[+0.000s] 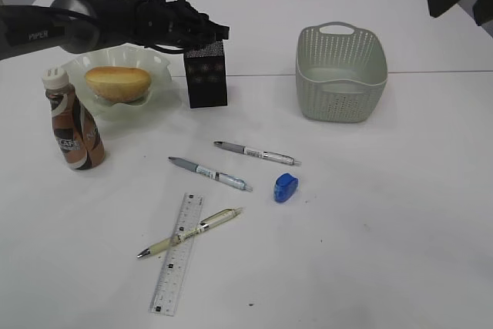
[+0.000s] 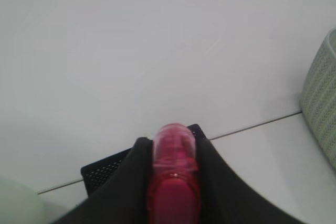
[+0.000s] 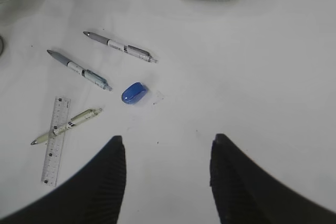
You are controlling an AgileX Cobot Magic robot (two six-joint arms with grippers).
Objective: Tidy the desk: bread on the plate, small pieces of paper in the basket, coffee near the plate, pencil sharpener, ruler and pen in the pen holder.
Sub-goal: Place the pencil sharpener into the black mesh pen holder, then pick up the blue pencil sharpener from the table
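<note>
left gripper (image 2: 173,182) jaws pinching a pink pen (image 2: 173,150) over the pen holder (image 1: 206,75), upper left | right gripper (image 3: 165,177) jaws spread, empty | risk: off-centre drop hits the rim, pen bounces out

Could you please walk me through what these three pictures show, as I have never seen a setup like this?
This is a robot with two arms, each ending in jaws. One picture looks at the white desk from in front; the other two come from cameras on the wrists.

The left gripper hangs over the black mesh pen holder, its jaws closed on a red pen. The right gripper hovers open and empty above the desk.

On the desk: bread already on the green glass plate, the coffee bottle beside it, and the perforated basket. Still loose are two grey pens, a blue pencil sharpener, and a cream pen lying across the clear ruler.
</note>
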